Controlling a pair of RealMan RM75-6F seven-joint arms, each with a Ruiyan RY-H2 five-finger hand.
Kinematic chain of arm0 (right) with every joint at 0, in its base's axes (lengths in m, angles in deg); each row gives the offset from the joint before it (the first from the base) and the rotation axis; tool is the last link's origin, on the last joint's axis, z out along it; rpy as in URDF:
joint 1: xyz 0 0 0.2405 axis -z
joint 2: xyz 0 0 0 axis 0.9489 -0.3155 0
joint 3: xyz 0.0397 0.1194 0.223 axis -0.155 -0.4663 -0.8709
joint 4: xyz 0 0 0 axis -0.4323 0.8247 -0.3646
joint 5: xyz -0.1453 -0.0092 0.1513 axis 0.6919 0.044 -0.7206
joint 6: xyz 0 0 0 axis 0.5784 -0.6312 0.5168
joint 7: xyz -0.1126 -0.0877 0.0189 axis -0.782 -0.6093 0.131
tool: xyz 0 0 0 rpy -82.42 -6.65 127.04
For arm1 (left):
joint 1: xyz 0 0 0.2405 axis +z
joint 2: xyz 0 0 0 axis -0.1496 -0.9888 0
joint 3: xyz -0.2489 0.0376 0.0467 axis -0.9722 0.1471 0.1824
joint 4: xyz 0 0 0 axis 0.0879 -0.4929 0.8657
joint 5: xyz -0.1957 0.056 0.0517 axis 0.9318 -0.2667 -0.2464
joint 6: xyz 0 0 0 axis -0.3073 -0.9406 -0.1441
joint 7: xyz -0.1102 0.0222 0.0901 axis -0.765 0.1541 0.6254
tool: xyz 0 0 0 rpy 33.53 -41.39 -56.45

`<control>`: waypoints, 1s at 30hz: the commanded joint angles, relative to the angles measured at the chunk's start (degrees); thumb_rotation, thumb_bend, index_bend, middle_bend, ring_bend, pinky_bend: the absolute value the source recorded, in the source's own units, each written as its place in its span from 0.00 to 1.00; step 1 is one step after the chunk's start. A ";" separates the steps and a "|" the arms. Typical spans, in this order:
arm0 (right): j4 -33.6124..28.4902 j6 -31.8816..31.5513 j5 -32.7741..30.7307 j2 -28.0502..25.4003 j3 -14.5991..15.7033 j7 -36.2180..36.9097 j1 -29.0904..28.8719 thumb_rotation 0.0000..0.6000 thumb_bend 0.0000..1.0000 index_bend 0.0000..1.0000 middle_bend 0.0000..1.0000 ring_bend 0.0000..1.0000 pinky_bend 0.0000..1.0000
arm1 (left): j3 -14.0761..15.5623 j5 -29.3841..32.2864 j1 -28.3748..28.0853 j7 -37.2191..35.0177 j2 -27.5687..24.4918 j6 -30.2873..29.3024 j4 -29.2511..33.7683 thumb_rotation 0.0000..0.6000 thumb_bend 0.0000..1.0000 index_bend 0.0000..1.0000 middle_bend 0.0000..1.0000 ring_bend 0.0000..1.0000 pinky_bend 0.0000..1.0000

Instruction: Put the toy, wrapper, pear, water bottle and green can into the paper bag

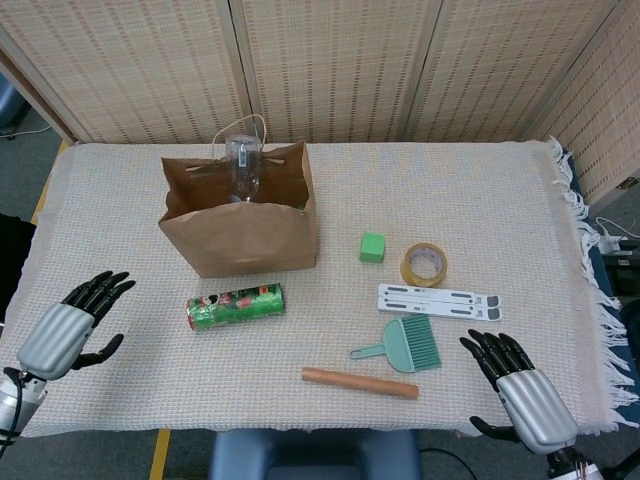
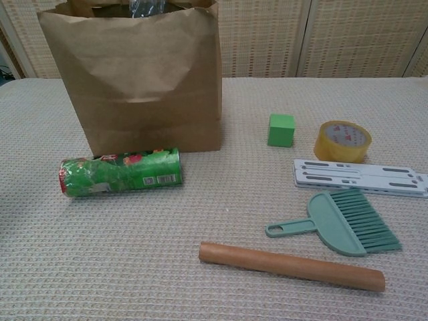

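Observation:
The brown paper bag (image 1: 240,232) (image 2: 137,80) stands open at the back left of the table. A clear water bottle (image 1: 242,170) (image 2: 144,7) stands upright inside it, its top above the rim. In front of the bag the green can (image 1: 236,305) (image 2: 120,171) lies on its side. My left hand (image 1: 72,327) is at the table's front left corner, fingers spread, holding nothing, well left of the can. My right hand (image 1: 520,390) hovers at the front right edge, fingers apart and empty. Neither hand shows in the chest view. Toy, wrapper and pear are not visible.
A green cube (image 1: 372,247) (image 2: 281,130), a tape roll (image 1: 424,264) (image 2: 342,140), a white flat bracket (image 1: 438,300) (image 2: 360,177), a green hand brush (image 1: 404,345) (image 2: 344,223) and a wooden rod (image 1: 360,382) (image 2: 291,265) lie right of the bag.

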 commanded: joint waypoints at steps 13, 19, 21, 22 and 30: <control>0.10 0.56 -1.15 -0.30 -0.52 1.23 -0.61 1.00 0.06 0.00 0.00 0.00 0.00 | -3.31 16.45 -8.61 26.91 12.28 18.07 11.19 1.00 0.35 0.00 0.00 0.00 0.08; 0.08 0.50 -1.04 -0.54 -0.52 1.68 -0.67 1.00 0.06 0.00 0.00 0.00 0.00 | -5.40 30.50 -10.86 37.40 16.15 19.25 14.25 1.00 0.35 0.00 0.00 0.00 0.04; 0.09 0.43 -1.01 -0.62 -0.51 1.82 -0.65 1.00 0.06 0.00 0.00 0.00 0.00 | -5.80 34.14 -11.40 39.80 16.93 18.68 15.17 1.00 0.35 0.00 0.00 0.00 0.04; 0.11 0.38 -0.99 -0.69 -0.49 1.96 -0.63 1.00 0.06 0.00 0.00 0.00 0.00 | -6.12 36.90 -11.82 41.55 17.54 18.01 15.79 1.00 0.35 0.00 0.00 0.00 0.04; 0.30 0.27 0.04 -0.86 -0.06 2.30 -0.47 1.00 0.06 0.00 0.00 0.00 0.00 | -10.45 60.24 -16.41 53.31 26.02 5.50 19.54 1.00 0.35 0.00 0.00 0.00 0.01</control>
